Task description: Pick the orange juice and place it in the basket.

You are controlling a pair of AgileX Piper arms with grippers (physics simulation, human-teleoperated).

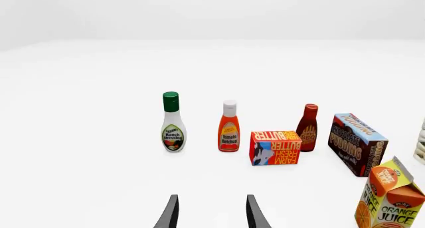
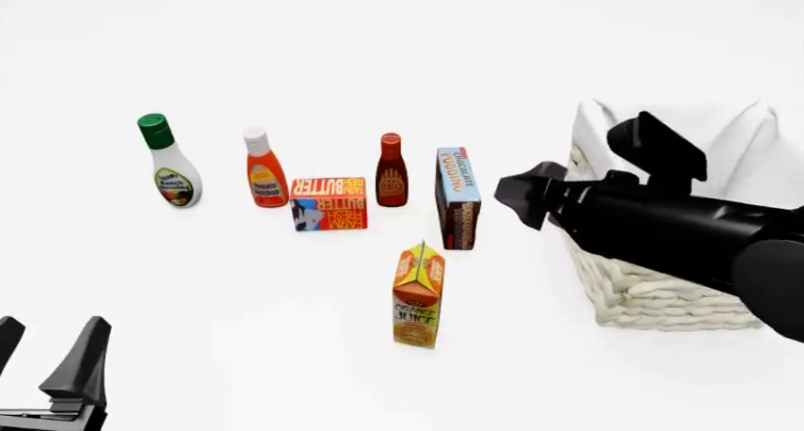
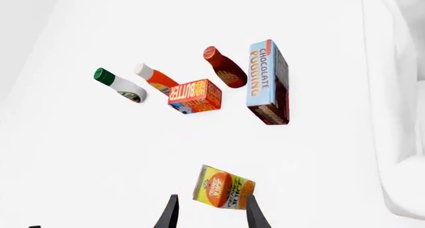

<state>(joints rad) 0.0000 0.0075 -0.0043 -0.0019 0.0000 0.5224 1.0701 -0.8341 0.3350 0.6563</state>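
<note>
1. The orange-and-yellow gable-top orange juice carton [image 2: 419, 297] stands upright, ungrasped, left of the cream woven wicker basket [image 2: 653, 299].
2. My right jaws [image 3: 210, 213], spread, hover to the carton's right; my left jaws [image 1: 210, 211], spread, idle.
3. Grasp, lift and placement remain.

- Far row, left to right in the front view: ranch dressing bottle [image 2: 168, 162], ketchup bottle [image 2: 264, 168], barbecue sauce bottle [image 2: 391, 170], all upright on the table [image 2: 377, 36].
- Butter box [image 2: 328, 203]: just in front of the gap between ketchup bottle and barbecue sauce bottle.
- Chocolate pudding box [image 2: 458, 198]: on edge, just right of the barbecue sauce bottle, reaching nearer the camera.
- Orange juice [image 2: 419, 295]: upright, alone, in front of the chocolate pudding box and slightly left of it.
- Basket [image 2: 666, 295]: at the table's right, right of the chocolate pudding box and orange juice.
- Right gripper [image 2: 518, 195]: raised between chocolate pudding box and basket.
- Left gripper [image 2: 44, 356]: near left corner, well apart from all items.
</note>
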